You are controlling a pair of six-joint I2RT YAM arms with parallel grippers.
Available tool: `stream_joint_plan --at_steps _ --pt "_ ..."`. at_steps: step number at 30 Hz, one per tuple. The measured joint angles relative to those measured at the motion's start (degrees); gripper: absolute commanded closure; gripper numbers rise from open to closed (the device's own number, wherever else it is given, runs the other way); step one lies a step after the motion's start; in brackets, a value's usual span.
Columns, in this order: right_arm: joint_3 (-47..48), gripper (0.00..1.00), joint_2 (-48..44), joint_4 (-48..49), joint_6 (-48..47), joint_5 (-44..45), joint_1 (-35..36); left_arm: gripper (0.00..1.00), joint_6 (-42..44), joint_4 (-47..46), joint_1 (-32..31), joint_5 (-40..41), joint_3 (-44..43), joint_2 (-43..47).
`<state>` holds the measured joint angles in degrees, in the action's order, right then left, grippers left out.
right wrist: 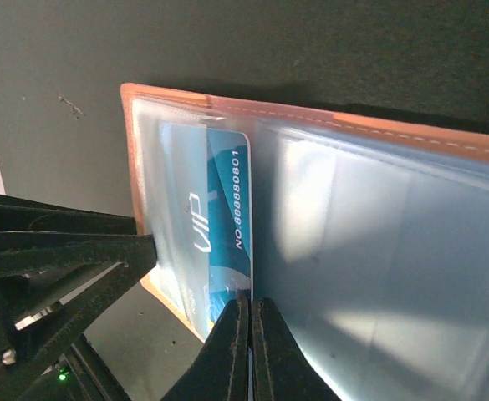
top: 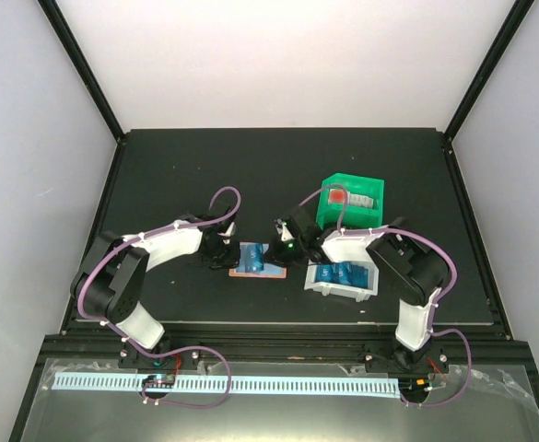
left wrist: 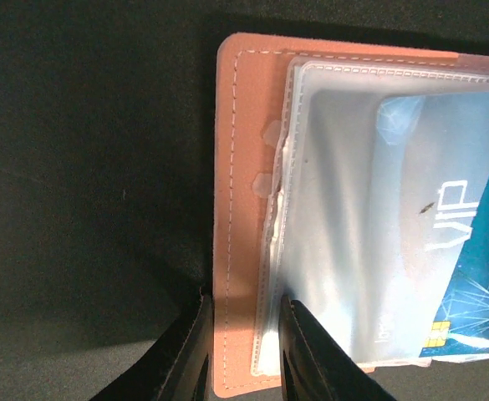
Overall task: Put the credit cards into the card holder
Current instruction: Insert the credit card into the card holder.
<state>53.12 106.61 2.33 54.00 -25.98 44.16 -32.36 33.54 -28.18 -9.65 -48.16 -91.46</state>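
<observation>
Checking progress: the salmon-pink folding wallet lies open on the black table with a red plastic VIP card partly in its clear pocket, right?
No: the thin plastic VIP card is bright blue, not red, as the right wrist view shows. The rest holds.

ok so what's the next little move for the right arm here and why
Probably push the credit card deeper with the shut right pincer, its tips at the card's exposed edge: the card sits only partly inside the clear sleeve of the card holder.

The holder (left wrist: 242,167) lay on the surface (top: 186,175), a card (right wrist: 223,217) inside. The near bin (top: 341,295) sat right, the far bin (top: 350,182) behind it.
</observation>
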Motion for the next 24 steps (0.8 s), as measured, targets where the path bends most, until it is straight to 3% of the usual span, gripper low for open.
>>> stream_joint_plan --at_steps 24 --pt "3.5 0.99 5.1 3.7 4.4 -3.3 1.5 0.75 -0.9 -0.7 0.0 -1.0 1.1 0.9"
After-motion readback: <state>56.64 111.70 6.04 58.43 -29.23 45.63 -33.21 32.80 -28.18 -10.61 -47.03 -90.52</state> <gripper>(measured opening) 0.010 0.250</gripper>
